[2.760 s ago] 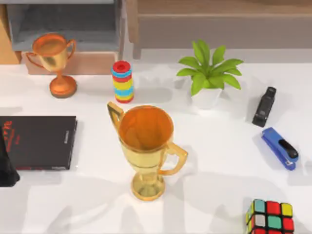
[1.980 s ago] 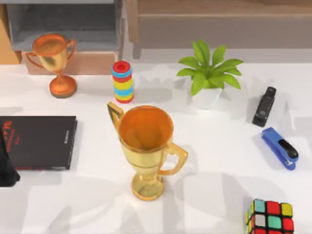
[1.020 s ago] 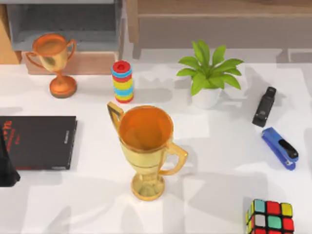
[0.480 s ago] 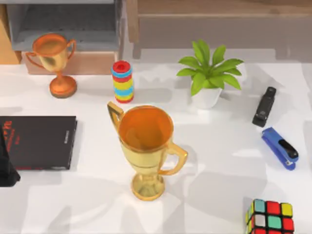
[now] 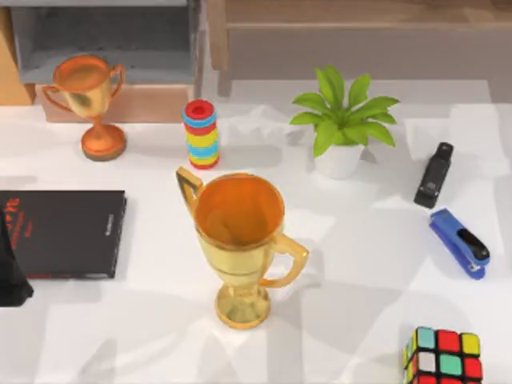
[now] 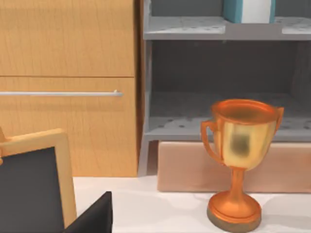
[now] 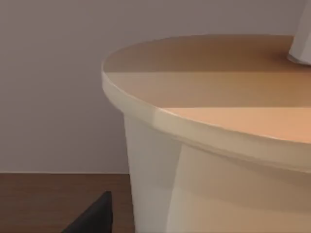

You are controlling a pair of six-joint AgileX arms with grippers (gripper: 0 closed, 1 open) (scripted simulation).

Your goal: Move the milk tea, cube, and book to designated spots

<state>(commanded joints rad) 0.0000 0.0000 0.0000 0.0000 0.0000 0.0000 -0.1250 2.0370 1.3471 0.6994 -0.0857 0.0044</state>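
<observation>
The cube (image 5: 442,356), black-framed with coloured squares, sits at the table's front right corner. The book (image 6: 248,10), teal with white page edges, stands on the upper shelf in the left wrist view. The milk tea (image 7: 209,145), a white cup with a tan lid, sits very close to my right gripper (image 7: 92,219), with a grey wall and brown wood behind it. My left gripper (image 6: 92,221) is parked at the table's left edge (image 5: 10,272), facing the shelf unit.
A large gold trophy (image 5: 240,240) stands mid-table, with a small trophy (image 5: 86,100) and a ring stack (image 5: 201,134) behind it. The thin black book (image 5: 64,234) lies left. The plant (image 5: 342,120), black stapler (image 5: 434,174) and blue stapler (image 5: 459,242) are on the right.
Only the shadows on the table have shifted, mostly on the right side. The cube, trophies, staplers and black book have stayed where they were.
</observation>
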